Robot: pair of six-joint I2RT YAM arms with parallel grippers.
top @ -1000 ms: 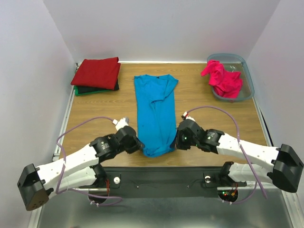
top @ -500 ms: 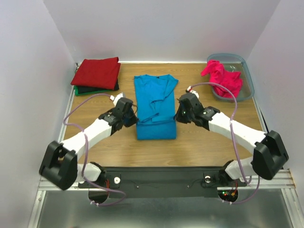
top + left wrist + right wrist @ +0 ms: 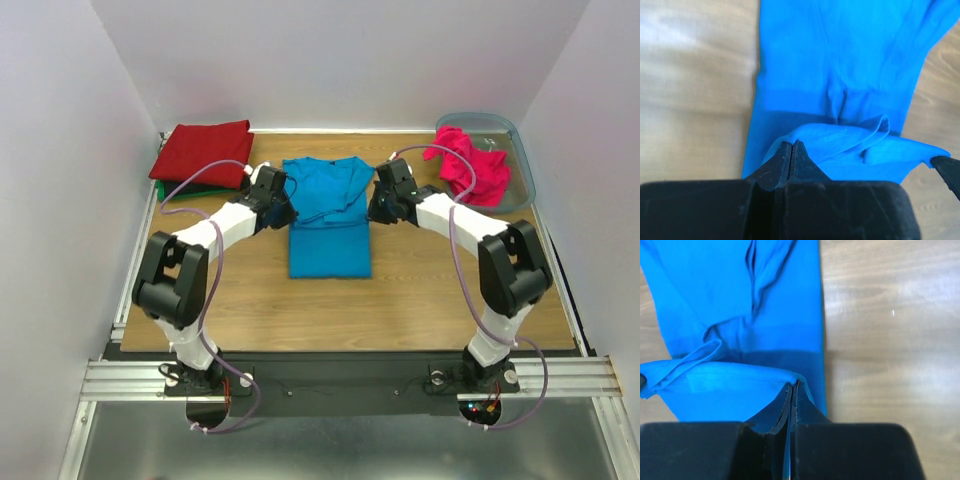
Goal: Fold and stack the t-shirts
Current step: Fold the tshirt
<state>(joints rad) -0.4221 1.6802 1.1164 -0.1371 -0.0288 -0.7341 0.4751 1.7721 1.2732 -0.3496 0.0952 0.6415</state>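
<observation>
- Over the last second both arms had swept from the near edge toward the far side. They carried the hem of the blue shirt (image 3: 329, 250) over its body, so it lay doubled at mid-table (image 3: 430, 290).
- The folded red shirt (image 3: 205, 152) sat far left, and the pink shirt (image 3: 468, 166) was in the bin (image 3: 522, 165).
- The left gripper (image 3: 791, 148) and right gripper (image 3: 791, 388) were each pinched tight on a hem corner, not yet laid down, so this fold seemed nearly finished.
</observation>
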